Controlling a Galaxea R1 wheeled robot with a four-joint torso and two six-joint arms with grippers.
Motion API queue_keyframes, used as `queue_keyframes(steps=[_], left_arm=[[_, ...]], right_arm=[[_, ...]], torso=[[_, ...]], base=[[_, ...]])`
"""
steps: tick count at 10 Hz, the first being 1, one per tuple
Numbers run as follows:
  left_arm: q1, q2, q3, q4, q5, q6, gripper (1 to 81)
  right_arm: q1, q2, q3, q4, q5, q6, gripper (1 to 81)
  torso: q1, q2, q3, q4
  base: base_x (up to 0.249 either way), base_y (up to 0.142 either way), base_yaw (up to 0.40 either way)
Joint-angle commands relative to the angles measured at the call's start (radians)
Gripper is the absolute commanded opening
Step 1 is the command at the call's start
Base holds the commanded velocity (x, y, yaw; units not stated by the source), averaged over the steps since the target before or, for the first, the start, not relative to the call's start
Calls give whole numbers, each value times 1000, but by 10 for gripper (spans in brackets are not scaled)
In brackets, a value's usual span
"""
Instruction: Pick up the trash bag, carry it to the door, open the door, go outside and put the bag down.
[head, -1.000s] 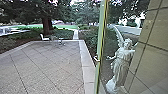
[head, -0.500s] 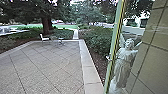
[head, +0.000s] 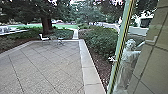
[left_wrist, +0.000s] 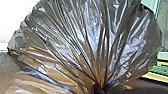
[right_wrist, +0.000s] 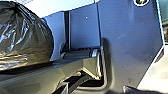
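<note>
In the head view the glass door (head: 119, 50), with its green upright edge, stands open on the right, the paved yard to its left. A small pale fitting (head: 112, 59) is at that edge. The shiny dark trash bag (left_wrist: 75, 45) looms large in the left wrist view, its folds drawn together where my left gripper (left_wrist: 98, 88) is shut on it. In the right wrist view the bag (right_wrist: 25, 37) bulges beyond a robot arm link. My right gripper (right_wrist: 95, 88) is open, its tips apart, away from the bag.
A pale curb (head: 87, 67) edges the paving (head: 47, 65), with shrubs (head: 100, 41) beyond it. A white chair (head: 44, 37) and small table (head: 60, 40) stand at the far side. A pale statue (head: 130, 62) shows in the door glass, beside a tiled wall (head: 153, 57).
The door's edge has swung to the right, uncovering more of the curb and shrubs. The statue in the glass shows farther right. The yard stays nearly in place.
</note>
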Motion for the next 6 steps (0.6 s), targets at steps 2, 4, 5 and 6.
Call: queue_keyframes(steps=[2, 4, 5, 6], left_arm=[[-44, -15, 11, -4, 79, 1, 10], [-44, -12, 11, -4, 79, 1, 10], [-44, -12, 11, -4, 79, 1, 10], [-44, -12, 11, -4, 79, 1, 10]], right_arm=[[50, 9, 24, -4, -40, -6, 811], [52, 9, 24, -3, -40, -6, 811], [52, 9, 24, -3, -40, -6, 811], [52, 9, 24, -3, -40, -6, 811]], torso=[[0, 0, 0, 0], [1, 1, 0, 0], [1, 0, 0, 0], [0, 0, 0, 0]], base=[[34, 0, 0], [0, 0, 0], [0, 0, 0], [0, 0, 0]])
